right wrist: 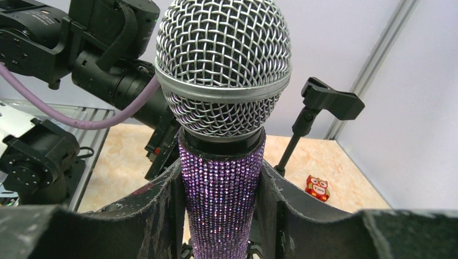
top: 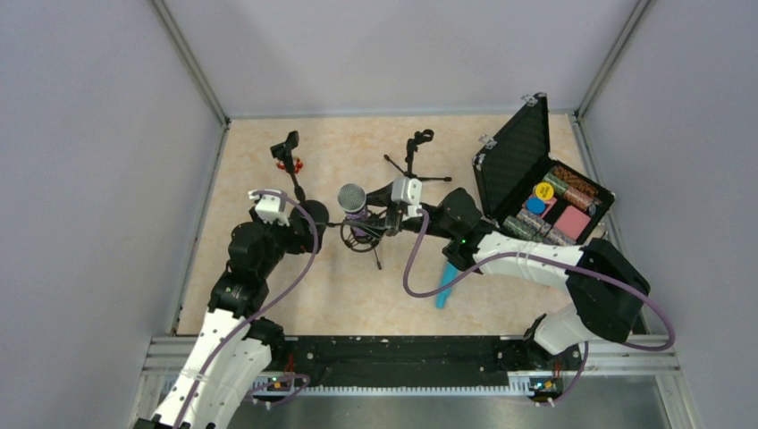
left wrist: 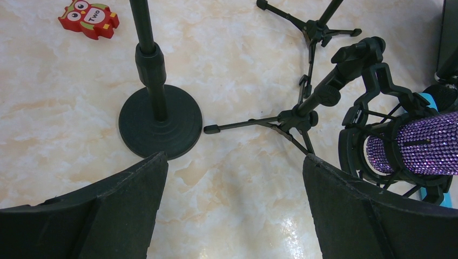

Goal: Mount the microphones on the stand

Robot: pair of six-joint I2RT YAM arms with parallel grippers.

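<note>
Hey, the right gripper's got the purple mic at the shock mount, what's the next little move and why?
Probably ease the mic slightly deeper into the mount, gently. The right gripper clamps its purple body just below the mesh head, and that body sits inside the mount's ring. The left gripper is open, holding nothing, so the stand is unbraced.

The only writing that can be read is the word "Two", in dark letters on the pale belly of a small red owl figure (left wrist: 88, 18) lying on the marbled table (left wrist: 243, 178). In the top view the owl's lettering is too small to read.
</note>
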